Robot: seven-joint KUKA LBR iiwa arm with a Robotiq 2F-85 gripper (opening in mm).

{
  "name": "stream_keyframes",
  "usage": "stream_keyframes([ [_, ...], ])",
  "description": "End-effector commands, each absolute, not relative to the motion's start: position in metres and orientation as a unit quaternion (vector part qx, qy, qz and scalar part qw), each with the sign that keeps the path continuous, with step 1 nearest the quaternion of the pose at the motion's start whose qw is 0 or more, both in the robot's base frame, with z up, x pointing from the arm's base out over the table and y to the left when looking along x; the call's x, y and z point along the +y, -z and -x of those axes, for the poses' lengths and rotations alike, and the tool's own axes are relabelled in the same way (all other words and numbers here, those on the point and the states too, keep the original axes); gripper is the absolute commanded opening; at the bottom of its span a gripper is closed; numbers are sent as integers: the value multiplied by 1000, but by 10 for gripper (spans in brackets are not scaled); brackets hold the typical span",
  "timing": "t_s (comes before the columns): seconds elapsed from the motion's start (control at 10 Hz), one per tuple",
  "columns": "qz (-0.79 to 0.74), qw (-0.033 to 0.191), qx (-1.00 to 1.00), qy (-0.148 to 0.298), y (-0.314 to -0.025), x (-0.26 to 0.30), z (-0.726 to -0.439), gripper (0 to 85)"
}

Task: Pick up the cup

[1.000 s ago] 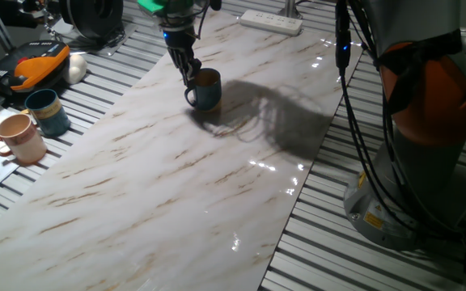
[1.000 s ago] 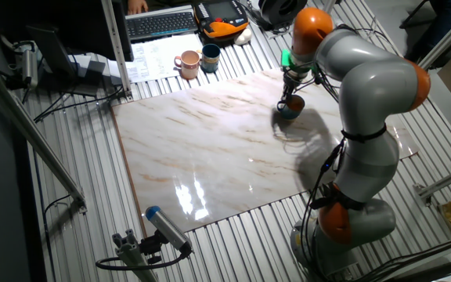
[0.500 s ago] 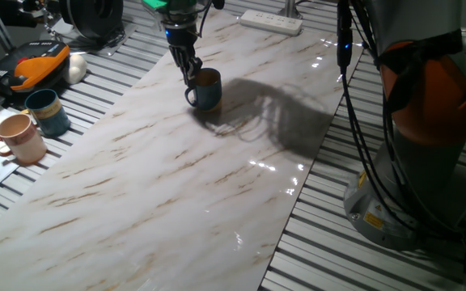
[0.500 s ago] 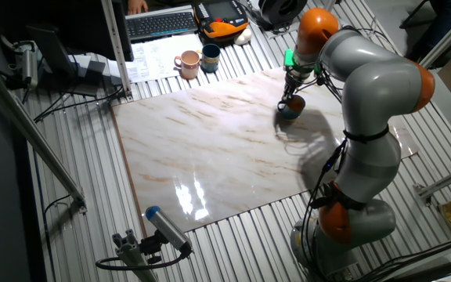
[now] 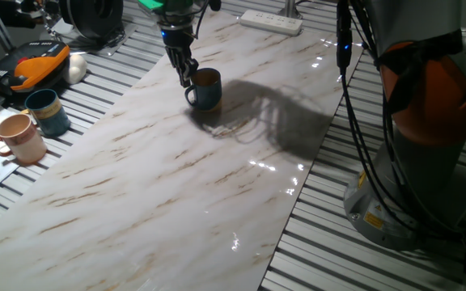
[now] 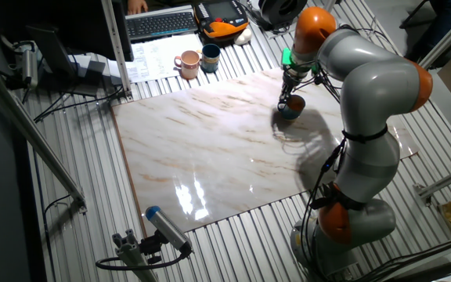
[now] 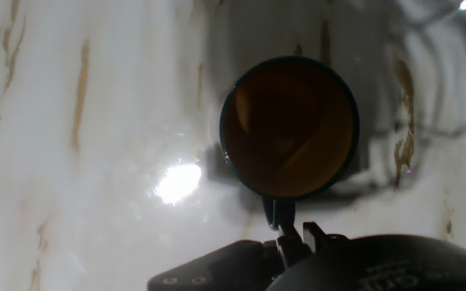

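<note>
The cup (image 5: 208, 90), dark navy with an orange-tan inside, stands upright on the marble slab (image 5: 176, 178) near its far end. My gripper (image 5: 186, 79) reaches down onto its left side, fingers drawn together at the top of the loop handle. From the other fixed view the cup (image 6: 291, 108) sits under the gripper (image 6: 286, 99). The hand view looks straight down into the cup (image 7: 290, 125), and its handle runs into the closed gripper (image 7: 291, 234) at the bottom edge.
A teal mug (image 5: 47, 111) and a pinkish-tan mug (image 5: 21, 137) stand off the slab at the left. An orange-black case (image 5: 35, 65) lies behind them. A power strip (image 5: 271, 21) lies at the far end. The robot's base (image 5: 427, 121) stands on the right.
The gripper has shifted only slightly at the cup's handle. The cup stands in the same spot on the slab.
</note>
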State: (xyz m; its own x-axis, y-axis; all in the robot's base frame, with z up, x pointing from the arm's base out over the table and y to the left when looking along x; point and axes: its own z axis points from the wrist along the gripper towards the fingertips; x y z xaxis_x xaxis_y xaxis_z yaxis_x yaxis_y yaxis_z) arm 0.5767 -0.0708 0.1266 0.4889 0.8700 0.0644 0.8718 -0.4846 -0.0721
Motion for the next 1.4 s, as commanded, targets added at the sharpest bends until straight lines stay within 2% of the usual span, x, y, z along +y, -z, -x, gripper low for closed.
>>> stream_keyframes([
  [0.0,863,50,-502,8,-126,-70,-578,340],
  [0.6,853,52,-519,17,-125,-67,-580,340],
  [1.0,858,64,-508,32,-123,-67,-580,340],
  [1.3,860,64,-507,7,-123,-67,-580,340],
])
